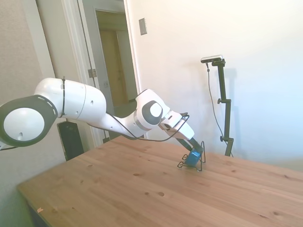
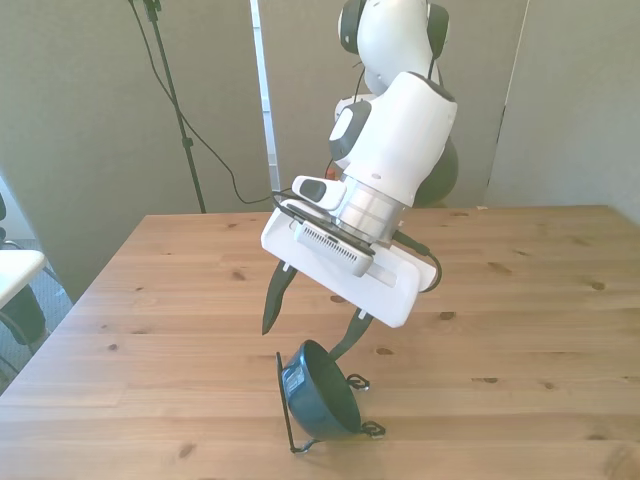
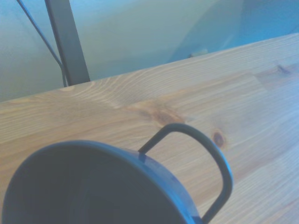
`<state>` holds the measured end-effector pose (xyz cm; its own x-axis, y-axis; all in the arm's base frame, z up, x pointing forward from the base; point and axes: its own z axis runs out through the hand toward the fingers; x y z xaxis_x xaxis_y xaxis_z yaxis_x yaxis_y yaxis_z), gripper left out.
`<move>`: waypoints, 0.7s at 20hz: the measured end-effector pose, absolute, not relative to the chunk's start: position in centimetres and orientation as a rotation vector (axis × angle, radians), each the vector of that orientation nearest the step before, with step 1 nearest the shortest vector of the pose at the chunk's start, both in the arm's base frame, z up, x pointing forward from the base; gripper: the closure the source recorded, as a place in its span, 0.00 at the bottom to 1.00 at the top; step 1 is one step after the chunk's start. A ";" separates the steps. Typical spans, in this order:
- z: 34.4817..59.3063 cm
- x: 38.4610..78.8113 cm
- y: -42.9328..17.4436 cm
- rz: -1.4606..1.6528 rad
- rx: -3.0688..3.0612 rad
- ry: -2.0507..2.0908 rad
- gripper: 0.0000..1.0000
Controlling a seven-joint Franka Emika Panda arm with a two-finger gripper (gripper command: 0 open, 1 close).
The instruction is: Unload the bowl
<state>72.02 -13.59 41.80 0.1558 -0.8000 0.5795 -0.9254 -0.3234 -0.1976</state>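
The white arm (image 2: 400, 130) reaches low and far out over the desk (image 2: 180, 290), its wrist pitched steeply down and rolled, so that the claw (image 2: 308, 325) hangs slanted just above the bowl (image 2: 322, 390). The claw is spread wide and has hold of nothing. One dark finger (image 2: 272, 300) hangs free in the air off the bowl's upper rim, on the front view's left; the other finger (image 2: 350, 336) comes down at the bowl's top edge, and whether it touches cannot be told. In the side view the claw (image 1: 195, 149) meets the top of the bowl (image 1: 192, 158), and the fingers cannot be made out there.

The bowl, small, round and dark blue-teal, sits directly beneath the claw, tipped on its edge in a thin black wire rack (image 2: 300, 425) on the desk, its opening turned up toward the claw. Nothing shows inside it. The wrist view looks closely down on the bowl's rim (image 3: 98, 151) and dim interior, with one wire loop (image 3: 205, 149) of the rack arching just beyond the rim, over the wood.
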 end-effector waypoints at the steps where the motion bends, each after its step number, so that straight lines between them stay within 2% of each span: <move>1: 41.5 72.2 -13.5 0.904 2.222 -1.688 0.00; 2: 41.2 72.4 -13.5 0.902 2.221 -1.684 1.00; 14: 40.9 73.2 -12.3 0.893 2.207 -1.650 1.00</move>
